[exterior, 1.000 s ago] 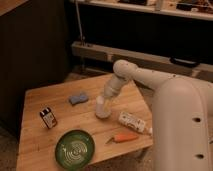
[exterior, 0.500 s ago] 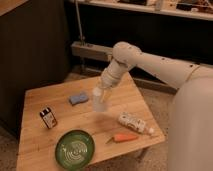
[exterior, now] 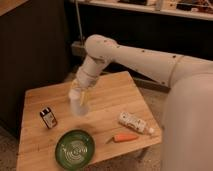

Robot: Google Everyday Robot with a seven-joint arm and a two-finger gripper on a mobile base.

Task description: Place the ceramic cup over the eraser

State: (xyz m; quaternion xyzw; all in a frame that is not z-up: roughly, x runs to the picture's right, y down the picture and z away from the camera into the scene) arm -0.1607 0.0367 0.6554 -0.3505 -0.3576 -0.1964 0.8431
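A light wooden surface (exterior: 117, 92) is standing on a speckled pale floor (exterior: 6, 139) and catching warm light. Dark panelling (exterior: 35, 45) is filling the wall behind it, and a pale shelf (exterior: 150, 8) is running along the top right.

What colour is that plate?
The round plate is green with pale swirls, camera view. The hand holds a white ceramic cup behind it.

So the gripper (exterior: 80, 94) is clamped on the ceramic cup (exterior: 78, 106), holding it well above the wooden table (exterior: 115, 92). The eraser (exterior: 48, 118) stands apart, further left in view. A green plate (exterior: 61, 146) sits at the front, with a carrot (exterior: 125, 138) and a white printed container (exterior: 134, 122) lying to its right.
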